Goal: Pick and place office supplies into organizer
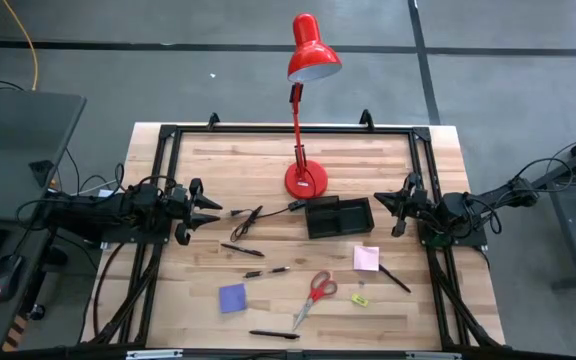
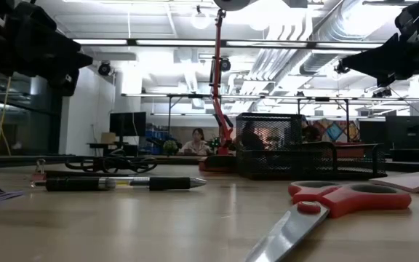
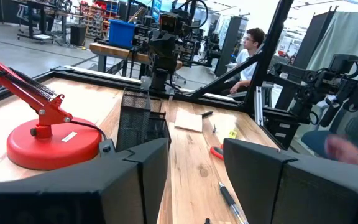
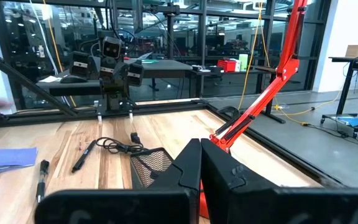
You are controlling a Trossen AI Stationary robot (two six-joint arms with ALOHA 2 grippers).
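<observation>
With the left end effector point(image 1: 208, 208) partly open and the right end effector point(image 1: 388, 205) nearly shut, the thin pens point(image 1: 241, 250) could be missed, lying flat.

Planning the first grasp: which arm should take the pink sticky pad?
Right, probably. The pink sticky pad lies just in front of the organizer, on the right gripper's side of the table. The left gripper waits across the table, nearer the cable and the pens.

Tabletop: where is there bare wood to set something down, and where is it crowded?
Bare: the far strip either side of the lamp, and the near left corner beside the purple pad. Crowded: from the organizer forward to the scissors, pink pad and pens.
</observation>
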